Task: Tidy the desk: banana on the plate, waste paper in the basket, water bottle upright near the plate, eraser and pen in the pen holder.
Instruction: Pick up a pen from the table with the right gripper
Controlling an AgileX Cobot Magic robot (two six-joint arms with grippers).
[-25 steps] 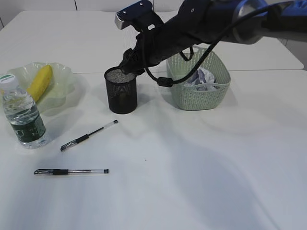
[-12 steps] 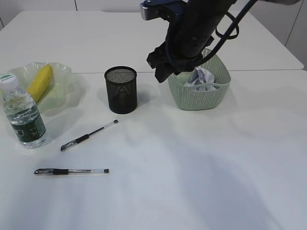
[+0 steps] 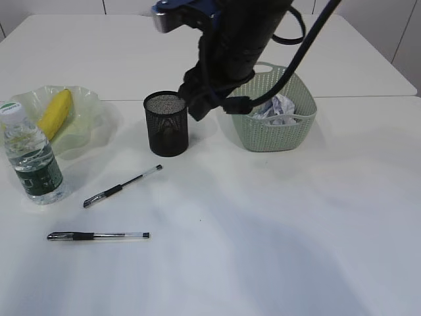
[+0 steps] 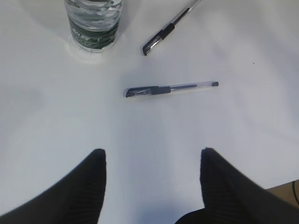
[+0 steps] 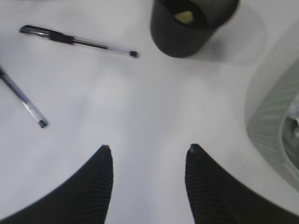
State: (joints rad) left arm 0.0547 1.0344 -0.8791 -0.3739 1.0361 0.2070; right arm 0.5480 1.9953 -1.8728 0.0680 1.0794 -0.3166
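The banana [image 3: 54,113] lies on the pale green plate [image 3: 84,124], and the water bottle [image 3: 33,161] stands upright in front of it. Waste paper [image 3: 276,108] sits in the green basket [image 3: 279,131]. At the bottom of the black mesh pen holder [image 3: 166,124] lies a small yellowish piece [image 5: 184,17], apparently the eraser. Two pens lie flat on the table, one [image 3: 122,185] nearer the holder and one [image 3: 97,235] nearer the front. My right gripper [image 5: 148,150] hangs open and empty above the table between holder and basket. The left gripper [image 4: 153,156] is open and empty, hovering short of the front pen [image 4: 170,88].
The right arm and its cable [image 3: 237,46] reach over the pen holder and the basket's left rim. The table's front edge [image 4: 280,184] shows at the lower right of the left wrist view. Both pens [image 5: 77,41] lie left of the holder [image 5: 191,23].
The right gripper lifted away from the pen holder's mouth, swung right to the basket's rim, then came back left beside the holder. Objects and the left gripper stayed still.
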